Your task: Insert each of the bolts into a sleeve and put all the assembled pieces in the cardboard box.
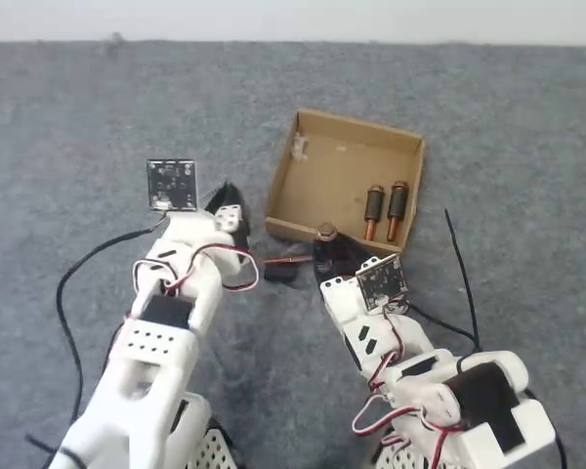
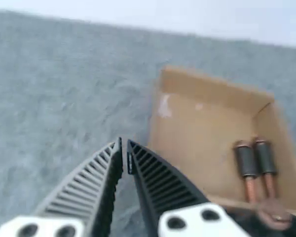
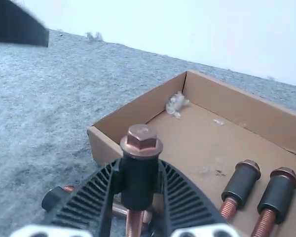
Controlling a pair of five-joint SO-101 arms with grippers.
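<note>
Your right gripper (image 3: 138, 174) pinches the copper hex bolt in its black cylindrical sleeve (image 3: 140, 144) upright, just outside the near wall of the brown cardboard box (image 1: 356, 125) — carry it low and it could clip that rim; tilt it and the bolt might slip out. Your left gripper (image 2: 125, 144) is pressed together, empty. A loose black-and-copper piece (image 1: 279, 272) by that wall is half hidden — whether it's assembled is unclear.

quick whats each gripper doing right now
Left gripper: closed, holding nothing.
Right gripper: closed on a sleeved bolt.
</note>
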